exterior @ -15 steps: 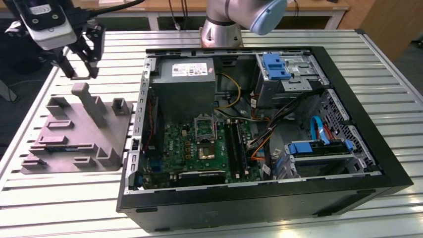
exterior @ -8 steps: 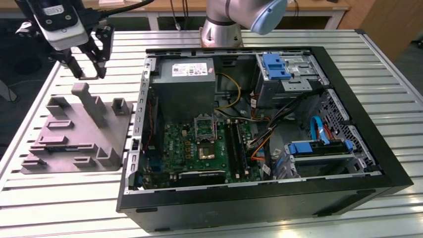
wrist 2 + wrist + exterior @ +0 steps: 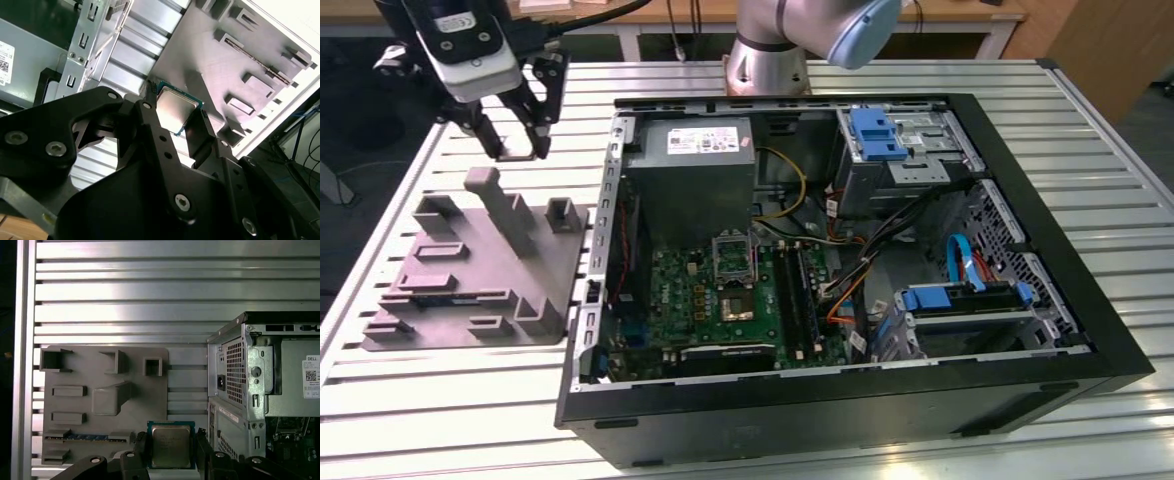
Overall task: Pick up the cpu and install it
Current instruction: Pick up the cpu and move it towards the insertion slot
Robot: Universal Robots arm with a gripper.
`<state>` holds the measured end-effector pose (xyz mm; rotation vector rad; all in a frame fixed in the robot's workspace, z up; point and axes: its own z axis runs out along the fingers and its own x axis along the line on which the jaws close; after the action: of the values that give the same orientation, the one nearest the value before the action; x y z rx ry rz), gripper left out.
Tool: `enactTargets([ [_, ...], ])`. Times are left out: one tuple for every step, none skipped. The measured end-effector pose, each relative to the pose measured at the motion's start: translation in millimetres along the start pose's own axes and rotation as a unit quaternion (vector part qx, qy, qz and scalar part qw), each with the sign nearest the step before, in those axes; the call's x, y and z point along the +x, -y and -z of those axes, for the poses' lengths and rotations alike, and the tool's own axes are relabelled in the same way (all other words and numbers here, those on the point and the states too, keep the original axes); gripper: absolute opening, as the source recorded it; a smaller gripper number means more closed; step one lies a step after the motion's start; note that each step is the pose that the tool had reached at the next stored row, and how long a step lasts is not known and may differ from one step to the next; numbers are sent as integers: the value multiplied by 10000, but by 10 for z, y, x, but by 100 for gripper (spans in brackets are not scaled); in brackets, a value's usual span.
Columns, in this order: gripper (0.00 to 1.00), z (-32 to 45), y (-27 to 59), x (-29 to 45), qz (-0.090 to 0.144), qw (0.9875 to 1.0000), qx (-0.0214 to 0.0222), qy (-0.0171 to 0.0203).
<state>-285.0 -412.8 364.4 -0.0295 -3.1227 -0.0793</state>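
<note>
The cpu [image 3: 171, 446] is being held by the gripper [image 3: 516, 140];
it is being clamped between the fingers [image 3: 142, 452], near the grey plastic fixture [image 3: 467, 270] beside the open computer case [image 3: 787, 420].

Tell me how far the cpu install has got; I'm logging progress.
Done: the pickup. The gripper is shut on the cpu, lifted off the grey fixture. In hand: the chip hangs over the table, outside the computer case. Left: the install itself, as the cpu is not yet on the motherboard.
</note>
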Motion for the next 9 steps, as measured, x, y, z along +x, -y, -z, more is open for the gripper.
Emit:
enactTargets([
  [47,-1,0,-11,0,10000,0,1],
  [47,-1,0,-20,0,10000,0,2],
  [47,-1,0,-23,0,10000,0,1],
  [47,-1,0,-23,-1,10000,0,2],
  [47,-1,0,-23,-1,10000,0,2],
  [47,-1,0,-23,-1,10000,0,1],
  [47,-1,-1,-24,0,10000,0,1],
  [47,-1,0,-24,0,10000,0,1],
  [47,-1,0,-24,0,10000,0,1],
])
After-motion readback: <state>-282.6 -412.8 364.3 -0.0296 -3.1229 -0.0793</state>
